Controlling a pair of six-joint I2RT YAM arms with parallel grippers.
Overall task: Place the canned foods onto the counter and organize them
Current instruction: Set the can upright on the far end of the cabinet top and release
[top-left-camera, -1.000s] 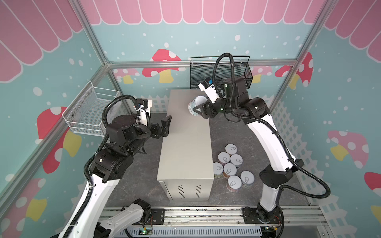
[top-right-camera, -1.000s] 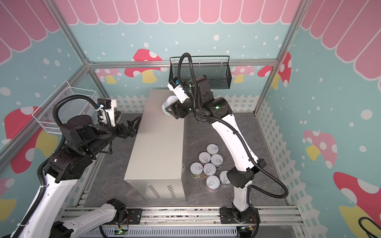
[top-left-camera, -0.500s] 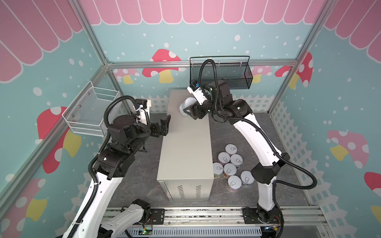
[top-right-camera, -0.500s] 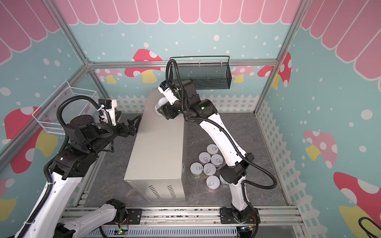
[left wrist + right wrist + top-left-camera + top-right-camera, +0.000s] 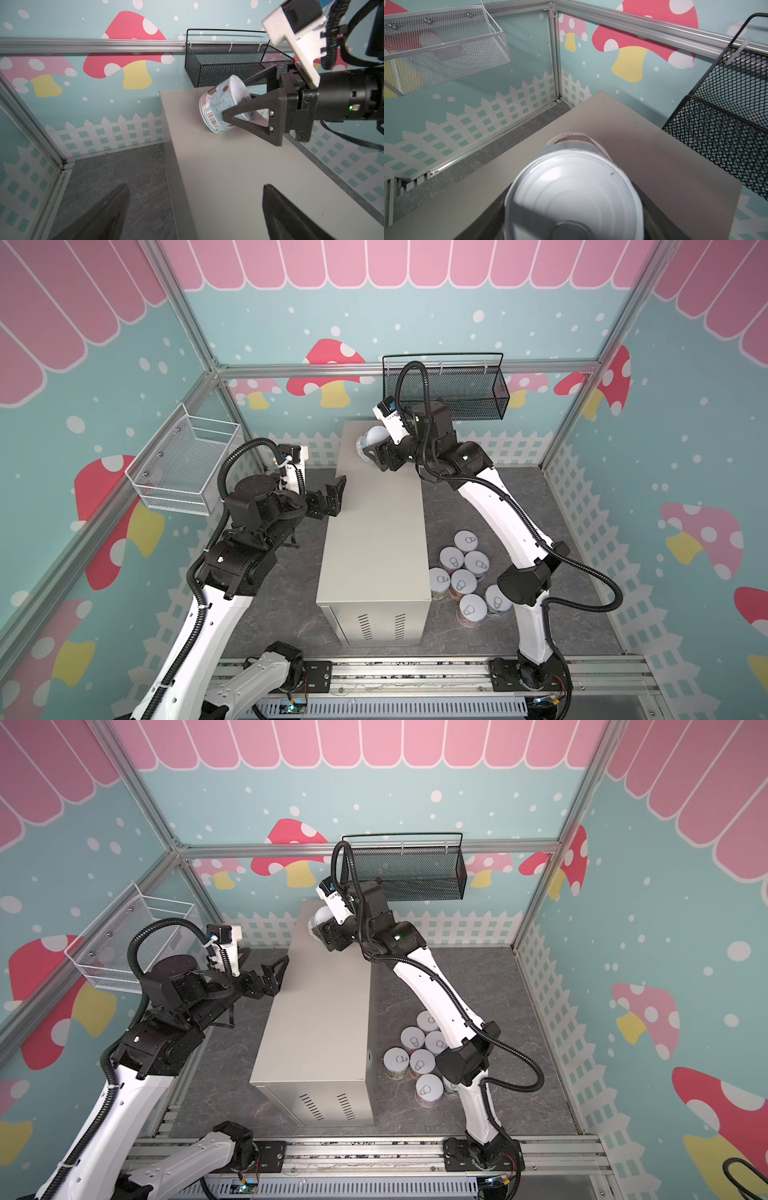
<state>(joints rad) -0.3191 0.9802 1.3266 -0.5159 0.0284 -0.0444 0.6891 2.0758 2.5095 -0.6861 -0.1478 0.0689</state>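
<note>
The blue can (image 5: 220,108) sits at the far end of the counter (image 5: 374,531). It is tipped on a slant, with one white end turned back towards the wrist. Its lower rim looks to be touching the top or just clear of it; I can't tell which. My right end effector (image 5: 375,451) has it clamped, one finger on either side of the label. I see no other can on the counter top. The other seven cans (image 5: 463,583) stand upright in a tight cluster on the floor just beside the counter's right flank. My left end effector (image 5: 334,494) is spread wide with nothing in it, just off the counter's left edge. I judge this the first of eight placements, not yet set flat. Seven pickups and the tidying remain.
</note>
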